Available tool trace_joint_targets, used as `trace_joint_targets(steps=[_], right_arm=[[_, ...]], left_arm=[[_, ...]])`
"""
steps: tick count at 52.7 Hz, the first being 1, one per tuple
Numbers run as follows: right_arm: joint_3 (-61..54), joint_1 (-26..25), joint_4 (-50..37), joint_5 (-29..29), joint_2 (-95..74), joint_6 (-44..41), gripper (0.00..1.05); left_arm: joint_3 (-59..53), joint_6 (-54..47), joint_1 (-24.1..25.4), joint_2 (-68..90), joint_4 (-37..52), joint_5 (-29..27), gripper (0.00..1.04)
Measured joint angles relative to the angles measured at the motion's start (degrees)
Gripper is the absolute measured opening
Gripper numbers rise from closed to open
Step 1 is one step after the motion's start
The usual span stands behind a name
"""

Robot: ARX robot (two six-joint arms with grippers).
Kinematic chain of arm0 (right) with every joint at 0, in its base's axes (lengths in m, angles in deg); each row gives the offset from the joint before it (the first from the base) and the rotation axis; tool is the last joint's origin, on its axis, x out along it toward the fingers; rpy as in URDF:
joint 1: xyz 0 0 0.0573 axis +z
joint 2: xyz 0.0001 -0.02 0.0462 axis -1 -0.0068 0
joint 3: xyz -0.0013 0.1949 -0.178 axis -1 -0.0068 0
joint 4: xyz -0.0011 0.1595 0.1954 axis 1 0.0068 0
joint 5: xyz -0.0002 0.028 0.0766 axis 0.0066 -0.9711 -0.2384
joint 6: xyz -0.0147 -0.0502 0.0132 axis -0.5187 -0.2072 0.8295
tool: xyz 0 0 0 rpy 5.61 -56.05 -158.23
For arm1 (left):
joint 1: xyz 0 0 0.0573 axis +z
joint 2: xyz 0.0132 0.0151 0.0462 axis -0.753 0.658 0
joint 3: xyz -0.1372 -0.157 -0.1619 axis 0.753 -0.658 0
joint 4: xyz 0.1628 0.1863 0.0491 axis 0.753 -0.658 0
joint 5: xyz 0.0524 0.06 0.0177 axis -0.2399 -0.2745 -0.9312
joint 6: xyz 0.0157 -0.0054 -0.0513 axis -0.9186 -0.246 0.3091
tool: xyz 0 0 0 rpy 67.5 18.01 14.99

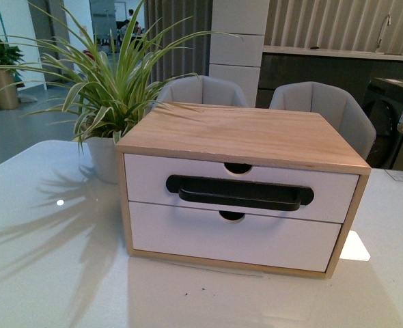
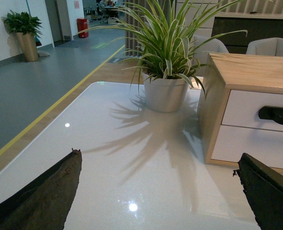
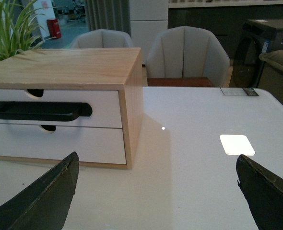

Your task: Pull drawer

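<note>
Drawer (image 3: 103, 111) well ahead of right end effector (image 3: 157, 158)

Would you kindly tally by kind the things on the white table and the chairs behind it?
Wooden cabinet: 1
Drawers: 2, the handled upper drawer and the plain lower drawer
Potted plant: 1
Grey chairs: 2, left chair and right chair
Total: 6
</note>
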State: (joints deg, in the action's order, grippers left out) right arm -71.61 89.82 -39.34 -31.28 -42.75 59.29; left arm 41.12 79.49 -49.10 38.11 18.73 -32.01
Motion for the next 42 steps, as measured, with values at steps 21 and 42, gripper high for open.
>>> trace_joint_targets(steps=[21, 42], right_arm=[[13.8, -6.5, 0.4, -12.0, -29.9, -1.6, 0.96], [30.9, -1.7, 2.6, -19.6, -52.9, -22.9, 0.96]], left_arm=[[10.3, -7.7, -12.2, 39.2, 21.0, -7.7, 0.97], [29.6, -25.9, -16.5, 72.7, 24.5, 12.5, 0.97]])
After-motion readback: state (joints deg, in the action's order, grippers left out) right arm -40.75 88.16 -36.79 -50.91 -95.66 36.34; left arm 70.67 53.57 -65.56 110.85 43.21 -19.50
